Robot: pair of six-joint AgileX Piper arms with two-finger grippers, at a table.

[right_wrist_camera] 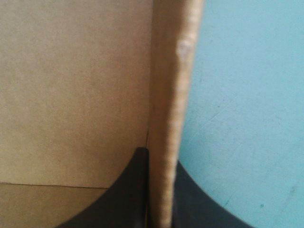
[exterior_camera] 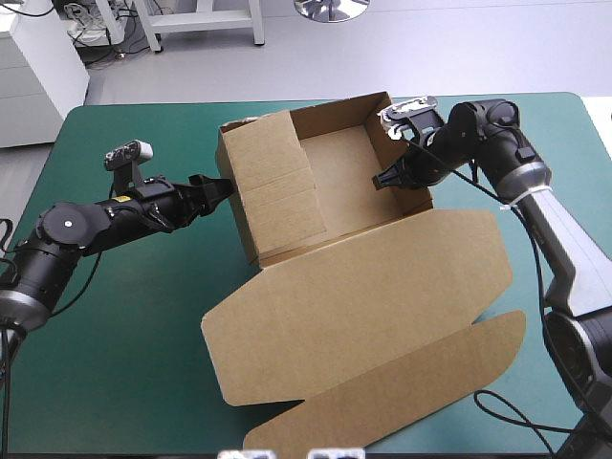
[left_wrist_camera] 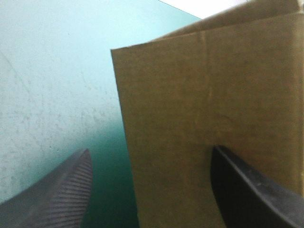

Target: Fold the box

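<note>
The brown box (exterior_camera: 335, 191) stands as an open tray at the table's far middle. Its walls are raised and its lid (exterior_camera: 382, 296) lies flat toward the front edge. My left gripper (exterior_camera: 218, 187) is open at the outside of the tray's left wall. In the left wrist view the left wall's lower edge lies between the spread fingers of the left gripper (left_wrist_camera: 152, 150). My right gripper (exterior_camera: 382, 178) reaches into the tray from the right. In the right wrist view the right gripper (right_wrist_camera: 160, 156) is shut on the right wall (right_wrist_camera: 173, 95), one finger inside and one outside.
The lid's long tuck flap (exterior_camera: 402, 392) stretches close to the table's front edge. Bare teal-green cover (exterior_camera: 124, 335) spreads left of the box and under my left arm, and a narrower strip lies to the right of the lid.
</note>
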